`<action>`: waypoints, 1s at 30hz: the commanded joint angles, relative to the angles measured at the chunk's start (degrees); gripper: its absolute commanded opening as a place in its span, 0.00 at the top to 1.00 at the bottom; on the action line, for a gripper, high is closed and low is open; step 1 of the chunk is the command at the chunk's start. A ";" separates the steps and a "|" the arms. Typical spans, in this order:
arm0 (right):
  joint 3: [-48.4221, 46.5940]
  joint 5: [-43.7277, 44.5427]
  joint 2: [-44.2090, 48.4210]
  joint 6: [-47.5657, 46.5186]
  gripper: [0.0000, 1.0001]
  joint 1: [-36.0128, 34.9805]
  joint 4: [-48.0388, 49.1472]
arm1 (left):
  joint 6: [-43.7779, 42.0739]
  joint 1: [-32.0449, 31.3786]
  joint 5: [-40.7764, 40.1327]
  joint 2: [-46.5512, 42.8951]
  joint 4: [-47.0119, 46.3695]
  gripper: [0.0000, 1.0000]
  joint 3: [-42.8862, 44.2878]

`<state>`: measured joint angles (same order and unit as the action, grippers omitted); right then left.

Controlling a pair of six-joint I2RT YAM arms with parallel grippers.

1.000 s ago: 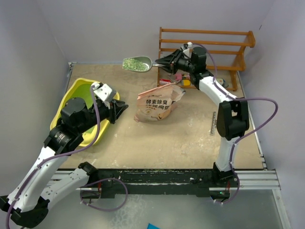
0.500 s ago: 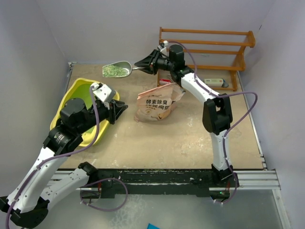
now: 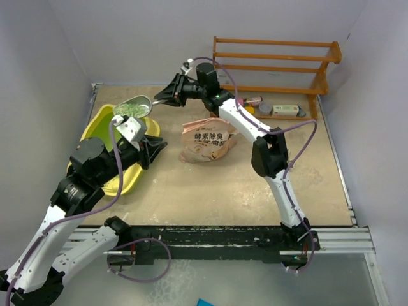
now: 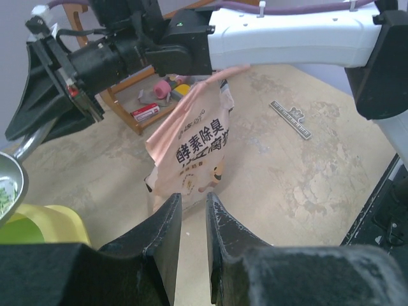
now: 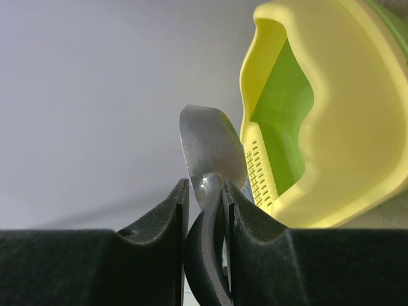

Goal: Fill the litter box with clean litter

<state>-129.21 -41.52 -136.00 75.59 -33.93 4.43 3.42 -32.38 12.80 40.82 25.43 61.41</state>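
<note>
Litter box [image 3: 95, 127]: yellow oval tub, green inside, at 9 o'clock on the counter [image 3: 255, 185], partly hidden under left arm. Clean litter [image 3: 129, 109]: pale green granules heaped in silver scoop [image 3: 135, 106], held above the box's 12 o'clock rim. Right tool [image 3: 167, 97] clamped on the scoop handle, arm stretched across from 3 o'clock. Left tool [image 3: 156, 145] at the box's 3 o'clock edge, jaws nearly together, only a narrow slit, nothing held. Pink bag [image 3: 207, 141] standing at counter centre. Wooden rack [image 3: 274, 64] at 1 o'clock against the back wall.
</note>
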 commanded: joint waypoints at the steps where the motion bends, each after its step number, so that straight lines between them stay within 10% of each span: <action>1: -7.64 -0.84 -0.02 -4.29 1.00 -2.43 -2.75 | 0.27 0.15 0.16 -1.04 -0.81 0.75 0.85; 30: -8.90 3.68 -0.66 -29.54 1.00 -9.18 -0.56 | 1.36 0.13 1.40 -1.54 -1.05 0.75 -0.68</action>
<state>-136.25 -38.98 -139.76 49.84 -43.07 -0.32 3.88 -32.38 13.26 39.05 25.87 61.12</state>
